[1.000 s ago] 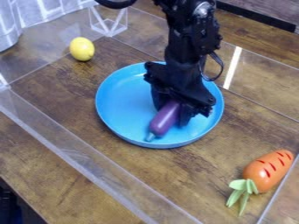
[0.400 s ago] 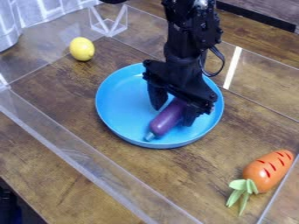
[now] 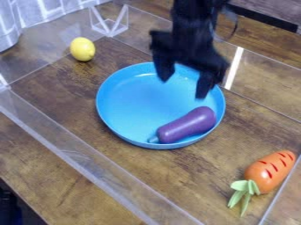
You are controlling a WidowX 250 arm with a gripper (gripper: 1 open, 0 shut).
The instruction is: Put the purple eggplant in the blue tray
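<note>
In the blue tray (image 3: 123,110): purple eggplant (image 3: 188,125), now lying flat near the right rim, released. Above it: pincer (image 3: 187,81), risen clear since the earlier frame, jaws spread wide, empty. On the desk (image 3: 70,167): lemon (image 3: 81,49), carrot (image 3: 266,175), both unmoved.

So the black arm comes down from the top edge, wrist tipped steeply downward. Its gripper (image 3: 187,81) hangs in the air, jaws spread wide apart, holding nothing.
</note>
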